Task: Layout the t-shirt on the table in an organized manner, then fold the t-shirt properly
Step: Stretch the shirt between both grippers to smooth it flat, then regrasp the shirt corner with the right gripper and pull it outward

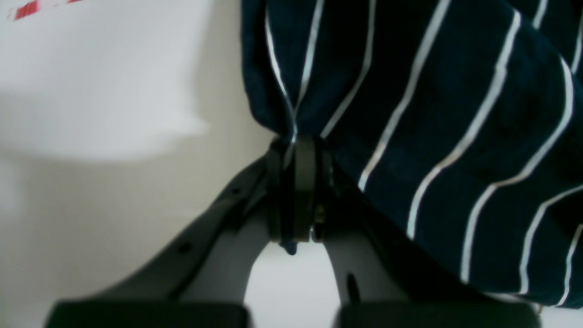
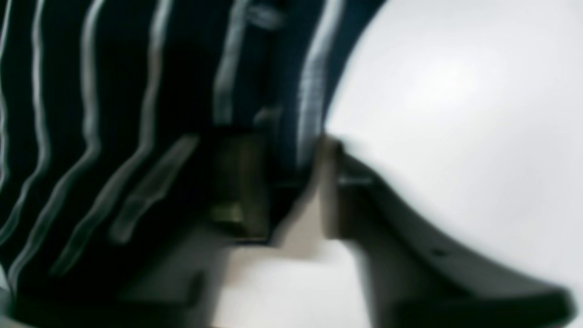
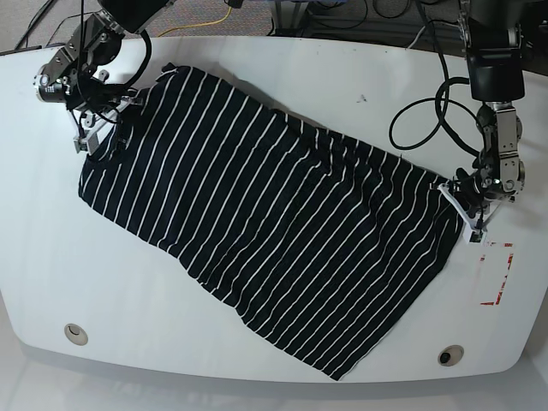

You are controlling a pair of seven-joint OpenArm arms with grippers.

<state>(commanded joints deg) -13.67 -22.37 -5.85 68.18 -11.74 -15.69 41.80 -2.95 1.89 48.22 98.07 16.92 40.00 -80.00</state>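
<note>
The t-shirt (image 3: 274, 231), dark navy with thin white stripes, lies spread diagonally on the white table (image 3: 360, 77), from far left to near right. My left gripper (image 3: 467, 204) pinches its right-hand edge. In the left wrist view the left gripper (image 1: 298, 152) is shut on a gathered fold of the t-shirt (image 1: 455, 114). My right gripper (image 3: 92, 130) holds the far-left corner. The right wrist view is blurred, but the right gripper (image 2: 282, 159) shows striped t-shirt (image 2: 114, 114) cloth between its fingers.
A red rectangular marking (image 3: 497, 274) sits on the table just right of the shirt, near my left gripper, and shows as the red marking (image 1: 26, 9) in the left wrist view. Two round holes (image 3: 74, 333) (image 3: 450, 354) lie along the near edge. Cables (image 3: 419, 111) loop at the back right.
</note>
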